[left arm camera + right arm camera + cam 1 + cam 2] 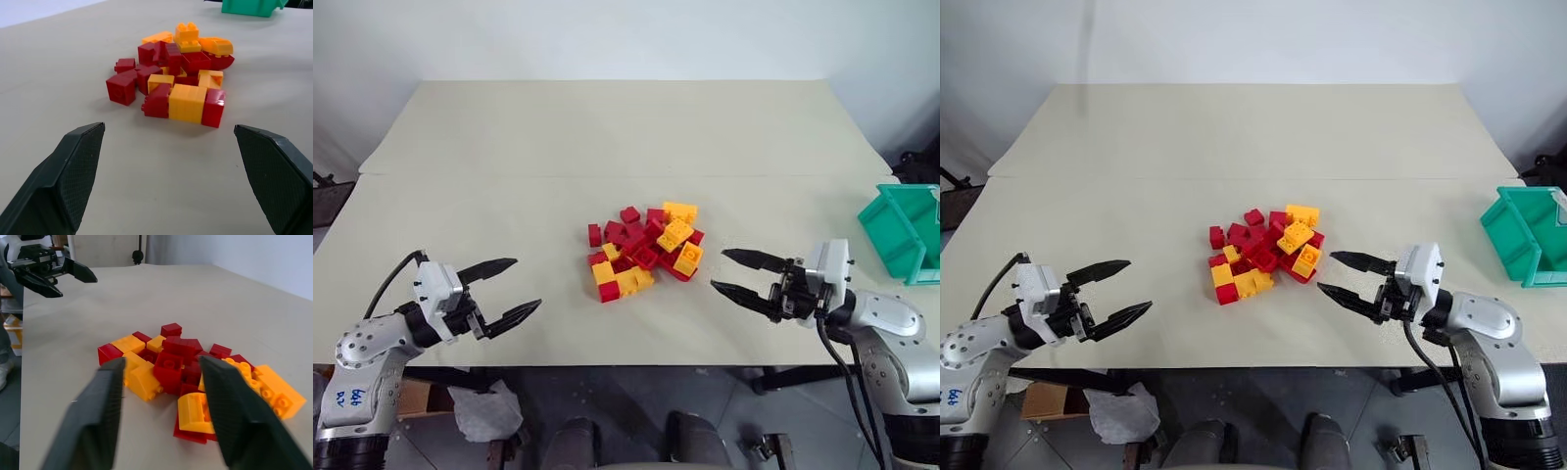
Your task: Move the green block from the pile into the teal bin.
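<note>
The pile (646,250) of red and yellow-orange studded bricks lies at the middle of the beige table (607,127). No green block shows among them; it is hidden or out of view. The teal bin (901,230) stands at the table's right edge, its open top facing up. My left gripper (529,283) hovers open over the front left of the table, pointing toward the pile, nothing between its fingers. My right gripper (718,269) is open just right of the pile, aimed at it, and holds nothing. The right wrist view shows the pile (181,367) close ahead.
A seam crosses the table behind the pile. Bare tabletop stretches between the pile and the bin, and all across the back. Below the front edge, on the left, lies a crumpled white bag (484,411). Dark equipment (920,162) stands behind the bin.
</note>
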